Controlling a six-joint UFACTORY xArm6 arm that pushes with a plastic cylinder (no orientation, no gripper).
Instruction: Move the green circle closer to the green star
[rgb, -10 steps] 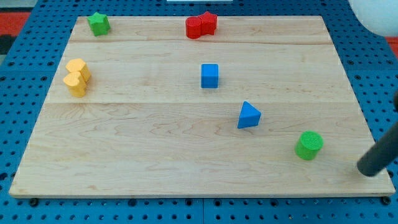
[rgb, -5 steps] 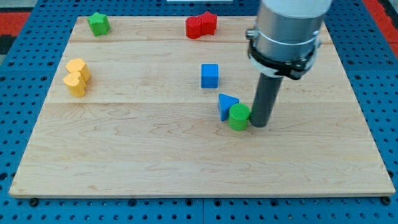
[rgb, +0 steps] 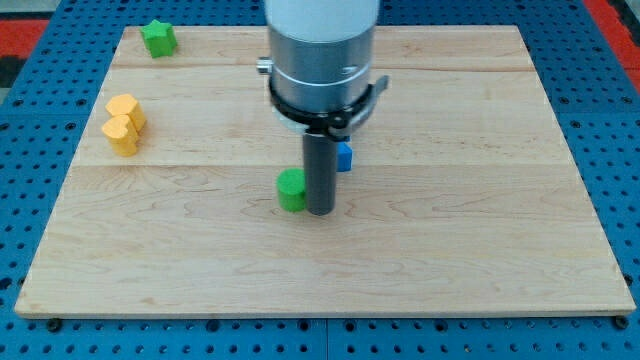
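My tip (rgb: 320, 210), a bare rod with no claw, had shoved the green circle (rgb: 291, 189) from the right edge to mid-board, nearer the green star (rgb: 157, 38) at the top-left corner.

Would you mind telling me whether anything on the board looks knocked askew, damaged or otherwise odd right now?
Nothing stands out. The green circle sits flat just left of my tip, the green star and the two yellow blocks rest upright at the view's left, and a blue block peeks out behind the rod.
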